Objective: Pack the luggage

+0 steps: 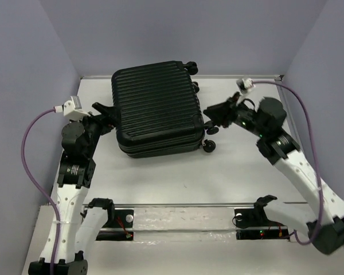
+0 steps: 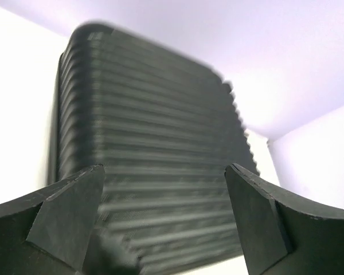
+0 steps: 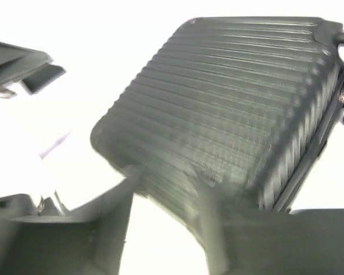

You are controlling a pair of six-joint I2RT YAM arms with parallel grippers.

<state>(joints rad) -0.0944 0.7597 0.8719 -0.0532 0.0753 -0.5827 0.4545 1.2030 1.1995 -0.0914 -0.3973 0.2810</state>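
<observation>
Luggage (image 1: 157, 109) lies closed and flat on the worktop (image 1: 229, 172), ribbed shell up and wheels toward the right, between the two arms. We see the left fingers (image 2: 69, 212) spread wide at its left side, holding nothing. The right fingers (image 3: 103, 223) stand partly apart at its right edge. We cannot tell whether they grip it.

Bench (image 1: 178, 177): white, flat, matte surface. One item rests directly on it: black luggage (image 1: 155, 106), closed, lying on its broad side with the ribbed shell upward and the wheels (image 1: 210, 146) pointing right. The luggage sits in the far half of the bench, left of centre, close to the back edge. A metal rail (image 1: 183, 204) runs across the near edge.
</observation>
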